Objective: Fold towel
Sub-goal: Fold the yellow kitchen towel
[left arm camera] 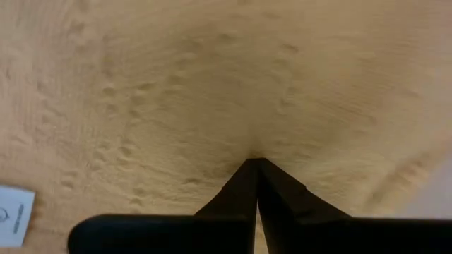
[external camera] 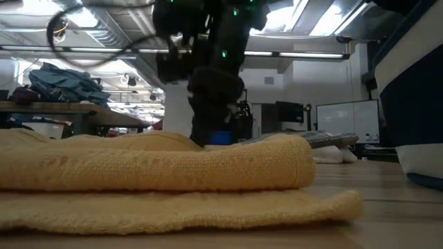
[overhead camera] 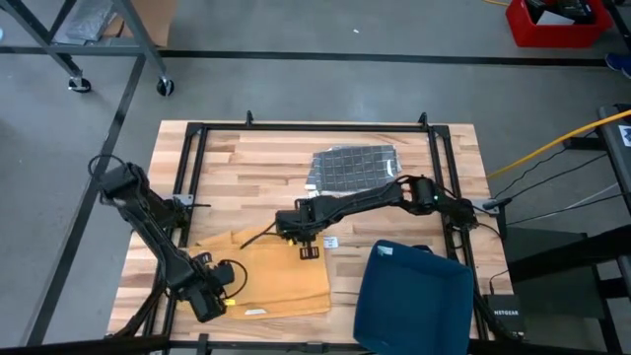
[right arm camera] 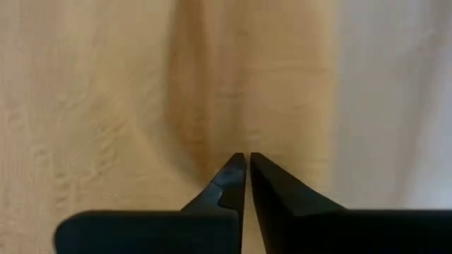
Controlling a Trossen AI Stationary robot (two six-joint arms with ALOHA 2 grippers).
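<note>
Wooden table point(overhead camera: 256, 158), one yellow towel point(overhead camera: 281, 276), two claws pinching it

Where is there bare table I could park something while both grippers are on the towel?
Bare wood lies on the table left of the grey cloth, beyond the yellow towel. Crowded: the front, with towel, blue bin, left gripper and right gripper.

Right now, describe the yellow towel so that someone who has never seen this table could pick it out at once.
On the wooden table, look at the near edge, left of the dark blue bin. The yellow towel lies flat there with both grippers pressed down on it. It is the only yellow cloth; the other fabric, a grey checked piece, lies toward the far side.
</note>
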